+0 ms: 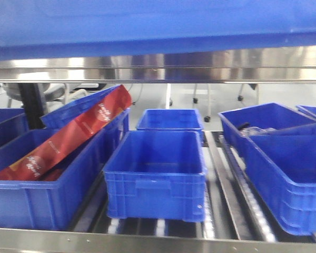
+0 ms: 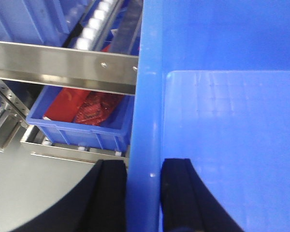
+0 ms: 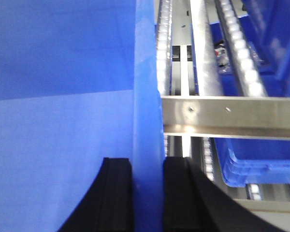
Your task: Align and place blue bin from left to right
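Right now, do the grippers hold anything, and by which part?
Both hold the blue bin: the left gripper pinches its left wall, the right gripper its right wall.

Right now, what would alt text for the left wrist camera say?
The left gripper clamps the wall of a big blue bin between two black fingers, one inside, one outside. Beyond it, a steel rail crosses above a smaller blue bin holding red packets.

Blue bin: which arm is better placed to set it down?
Neither alone, probably: the left gripper clamps the blue bin on its left wall, the right gripper on its right, so both should lower it.
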`<state>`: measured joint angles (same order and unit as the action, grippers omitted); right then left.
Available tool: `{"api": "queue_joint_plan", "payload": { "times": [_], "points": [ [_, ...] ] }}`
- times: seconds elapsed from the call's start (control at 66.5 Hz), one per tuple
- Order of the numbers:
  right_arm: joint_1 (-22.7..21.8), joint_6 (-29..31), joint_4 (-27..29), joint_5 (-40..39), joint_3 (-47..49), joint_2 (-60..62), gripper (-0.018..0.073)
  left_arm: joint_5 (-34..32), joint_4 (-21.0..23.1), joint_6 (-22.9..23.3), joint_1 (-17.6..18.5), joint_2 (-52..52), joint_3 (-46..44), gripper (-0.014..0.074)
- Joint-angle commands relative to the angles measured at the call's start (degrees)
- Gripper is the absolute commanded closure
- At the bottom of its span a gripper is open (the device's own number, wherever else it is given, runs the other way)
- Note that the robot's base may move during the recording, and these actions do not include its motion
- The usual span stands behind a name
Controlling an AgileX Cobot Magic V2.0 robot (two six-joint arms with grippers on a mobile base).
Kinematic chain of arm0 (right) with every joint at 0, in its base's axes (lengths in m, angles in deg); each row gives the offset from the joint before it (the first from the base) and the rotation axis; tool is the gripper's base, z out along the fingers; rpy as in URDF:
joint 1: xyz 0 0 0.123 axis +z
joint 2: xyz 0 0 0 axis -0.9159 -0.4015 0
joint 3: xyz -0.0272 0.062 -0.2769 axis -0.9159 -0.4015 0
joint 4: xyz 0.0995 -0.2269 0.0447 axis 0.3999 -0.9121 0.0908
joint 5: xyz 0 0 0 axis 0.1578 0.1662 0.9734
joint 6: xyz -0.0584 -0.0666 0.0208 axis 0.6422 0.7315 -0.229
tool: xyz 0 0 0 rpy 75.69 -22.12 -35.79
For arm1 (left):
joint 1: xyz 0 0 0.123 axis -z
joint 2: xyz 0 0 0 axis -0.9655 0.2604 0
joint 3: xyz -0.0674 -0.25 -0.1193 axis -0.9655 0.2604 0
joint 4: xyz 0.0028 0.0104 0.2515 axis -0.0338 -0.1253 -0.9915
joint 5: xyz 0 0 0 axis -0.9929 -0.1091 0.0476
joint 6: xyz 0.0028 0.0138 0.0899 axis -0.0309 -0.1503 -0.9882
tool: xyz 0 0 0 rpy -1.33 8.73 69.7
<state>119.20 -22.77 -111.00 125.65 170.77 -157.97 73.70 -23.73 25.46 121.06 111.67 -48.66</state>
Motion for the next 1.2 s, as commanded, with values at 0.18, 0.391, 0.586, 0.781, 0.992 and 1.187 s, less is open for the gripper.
{"api": "queue_joint_plan", "payload": {
  "times": [0.18, 0.391, 0.586, 0.781, 0.992, 1.187],
  "points": [
    [1.05, 0.06, 0.95, -17.17, 0.87, 0.41, 0.0637, -6.12, -0.2, 0.56, 0.88, -0.23, -0.68, 0.0707],
    [1.05, 0.06, 0.95, -17.17, 0.87, 0.41, 0.0637, -6.12, -0.2, 0.56, 0.88, -0.23, -0.68, 0.0707],
    [1.05, 0.06, 0.95, -17.17, 0.87, 0.41, 0.0637, -6.12, -0.2, 0.56, 0.88, -0.23, -0.68, 0.0707],
    [1.05, 0.06, 0.95, -17.17, 0.87, 0.41, 0.0637, -6.12, -0.2, 0.56, 0.88, -0.23, -0.68, 0.0707],
    [1.05, 0.06, 0.95, -17.17, 0.87, 0.41, 0.0637, -6.12, -0.2, 0.56, 0.88, -0.23, -0.68, 0.0707],
    [1.05, 0.06, 0.95, -17.17, 0.87, 0.41, 0.0637, -6.12, -0.2, 0.56, 0.88, -0.23, -0.68, 0.0707]
  ]
}}
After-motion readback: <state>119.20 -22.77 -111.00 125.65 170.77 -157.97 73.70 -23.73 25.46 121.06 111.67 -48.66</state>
